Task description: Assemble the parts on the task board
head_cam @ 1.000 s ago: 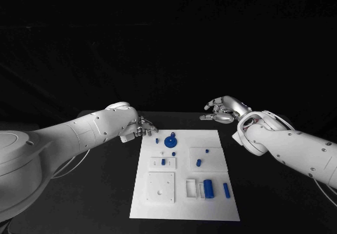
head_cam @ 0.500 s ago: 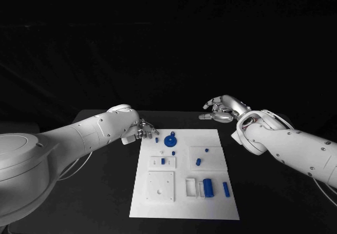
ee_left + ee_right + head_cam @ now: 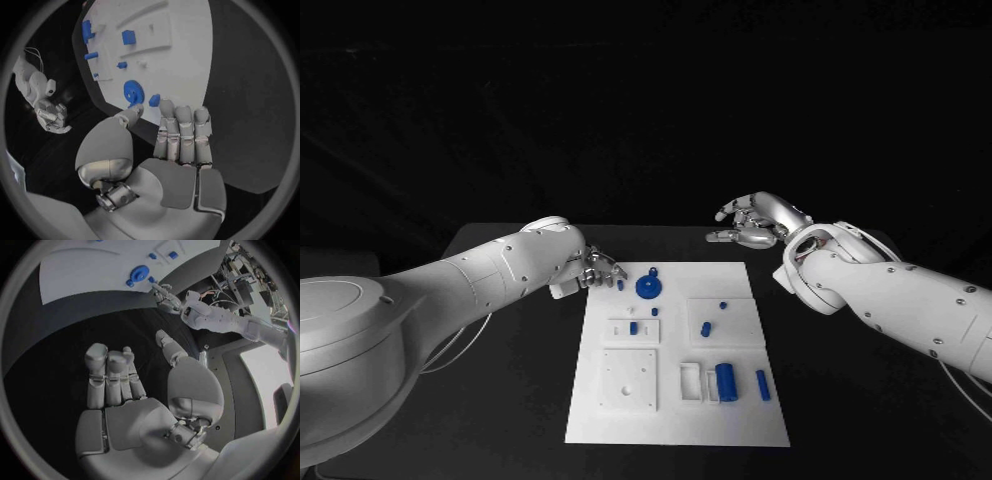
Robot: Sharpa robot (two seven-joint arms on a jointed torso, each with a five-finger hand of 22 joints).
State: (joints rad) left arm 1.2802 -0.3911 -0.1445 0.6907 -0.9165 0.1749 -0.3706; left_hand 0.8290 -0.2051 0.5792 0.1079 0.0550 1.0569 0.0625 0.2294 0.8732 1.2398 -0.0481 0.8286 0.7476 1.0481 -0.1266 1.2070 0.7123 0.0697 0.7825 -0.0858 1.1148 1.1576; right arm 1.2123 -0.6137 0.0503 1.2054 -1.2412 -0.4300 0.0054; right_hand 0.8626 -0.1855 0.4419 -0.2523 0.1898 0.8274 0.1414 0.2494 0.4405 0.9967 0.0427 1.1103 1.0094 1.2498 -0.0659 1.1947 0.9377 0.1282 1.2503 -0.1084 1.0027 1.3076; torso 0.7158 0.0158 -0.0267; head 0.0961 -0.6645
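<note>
White and flat, the task board [image 3: 678, 400] is lying in the middle of the black table [image 3: 516, 400], and every place below is being given relative to it. A round blue gear-like part [image 3: 649, 288] is sitting near its far edge, with a small blue peg [image 3: 620, 284] just beside it toward the left arm. More blue parts are being seen further in: a short piece [image 3: 635, 328] on a raised white block, a slanted piece [image 3: 707, 327] near the middle, and two upright bars [image 3: 727, 381] near the near edge. The left hand [image 3: 594, 268] is being held at the board's far left corner, fingers bent and side by side, thumb apart, nothing gripped; its fingertips [image 3: 167, 108] are lying close to the small peg, though contact cannot be told. The right hand [image 3: 753, 222] is being held beyond the board's far right corner, well apart from it, fingers loosely spread and empty.
</note>
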